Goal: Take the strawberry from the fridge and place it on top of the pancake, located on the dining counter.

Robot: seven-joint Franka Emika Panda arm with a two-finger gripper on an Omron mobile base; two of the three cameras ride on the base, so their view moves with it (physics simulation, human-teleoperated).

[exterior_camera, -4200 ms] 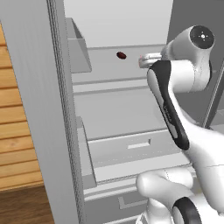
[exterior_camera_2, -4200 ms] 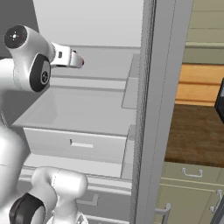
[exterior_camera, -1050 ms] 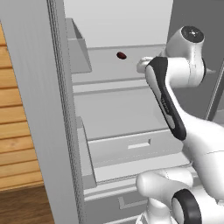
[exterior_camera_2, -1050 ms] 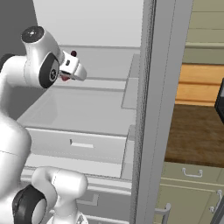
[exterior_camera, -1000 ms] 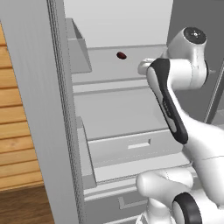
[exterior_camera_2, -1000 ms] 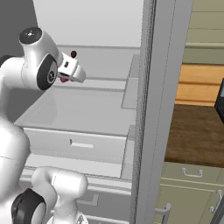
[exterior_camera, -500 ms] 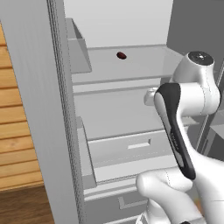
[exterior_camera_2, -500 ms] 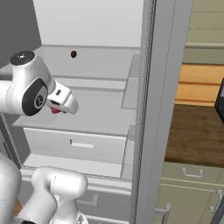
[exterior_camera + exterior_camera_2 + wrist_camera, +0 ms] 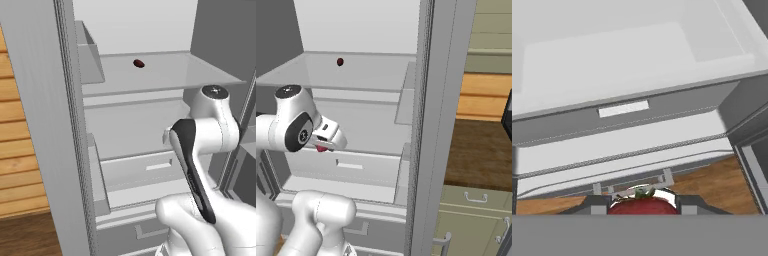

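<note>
Gripper [image 9: 643,207] clamped on strawberry [image 9: 643,204] facing fridge [image 9: 150,165] drawer [image 9: 624,107]; dark bit [image 9: 139,63] on shelf.

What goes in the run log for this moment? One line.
gripper: shut on strawberry | fridge: open | position: before lower drawers | next: dining counter

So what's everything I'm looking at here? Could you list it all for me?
fridge: one, light grey, open, straight ahead of the robot.
shelves: two, pale, one above the other in the fridge.
dark red item: one, small, lying on the upper shelf; too small to identify.
drawer: one, pale grey with a white handle, below the shelves.
strawberry: one, red with a green top, between the gripper's fingers.
wood wall: tan planks, left of the fridge.
counter: dark brown, right of the fridge.
cabinets: pale green, below the counter.
arm: one, white with dark joints.
gripper: one, in front of the drawer, closed on the strawberry.
</note>
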